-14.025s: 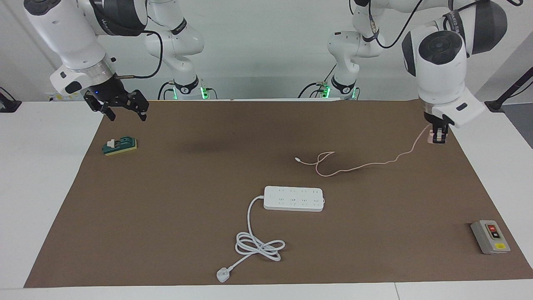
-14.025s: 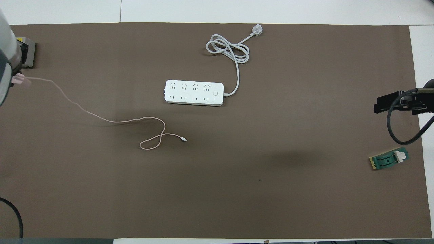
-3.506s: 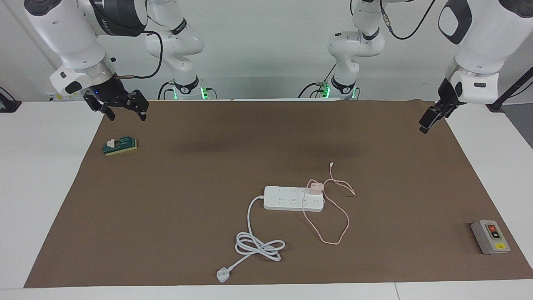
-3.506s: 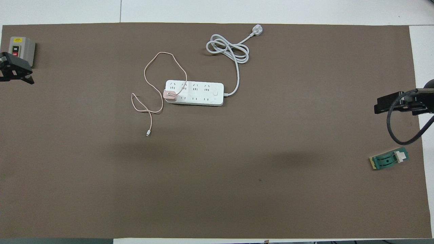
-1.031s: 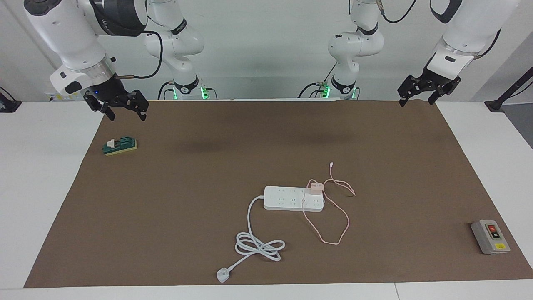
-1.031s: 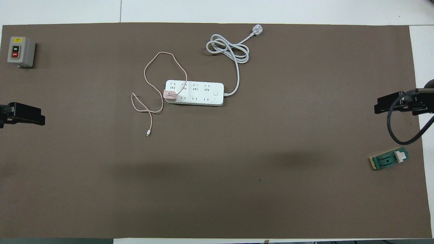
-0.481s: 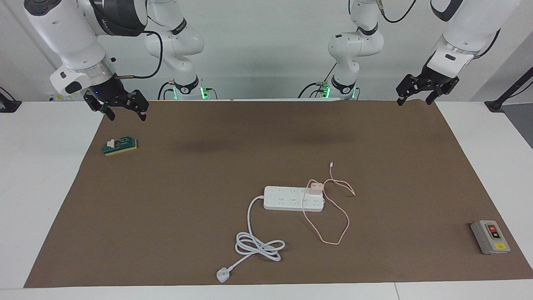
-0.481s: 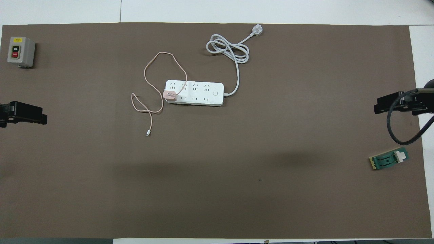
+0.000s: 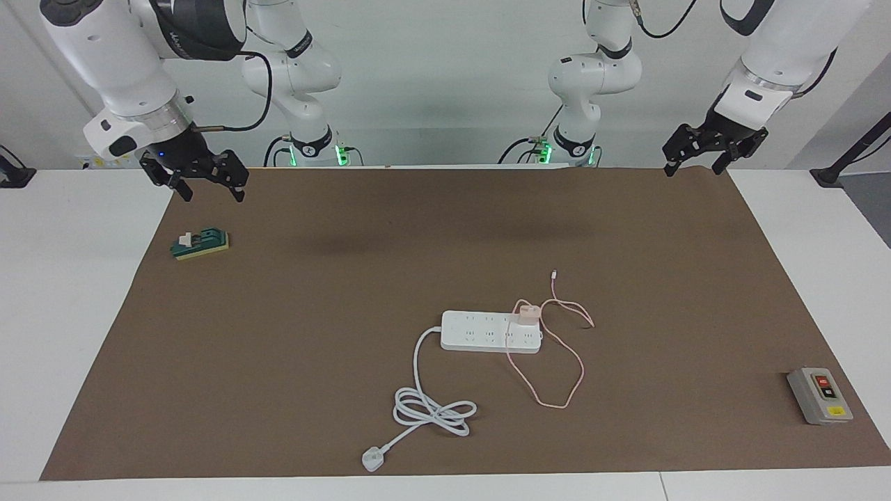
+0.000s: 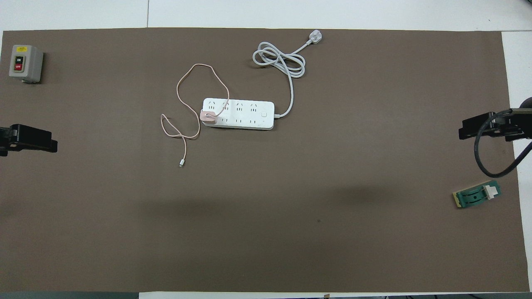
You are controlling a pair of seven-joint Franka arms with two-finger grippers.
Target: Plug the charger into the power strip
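Sitting in the strip (image 9: 491, 332) at its end toward the left arm, a little right of mid surface in the facing view, the charger (image 9: 527, 312) looks plugged in, so nothing seems left; both jaws, left (image 9: 695, 152) and right (image 9: 206, 179), hang spread and empty.

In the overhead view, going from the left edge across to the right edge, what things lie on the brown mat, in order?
Grey button box → charger plugged into the end of the power strip → green-and-white block. The cables overlap the strip's span, so they are left out.
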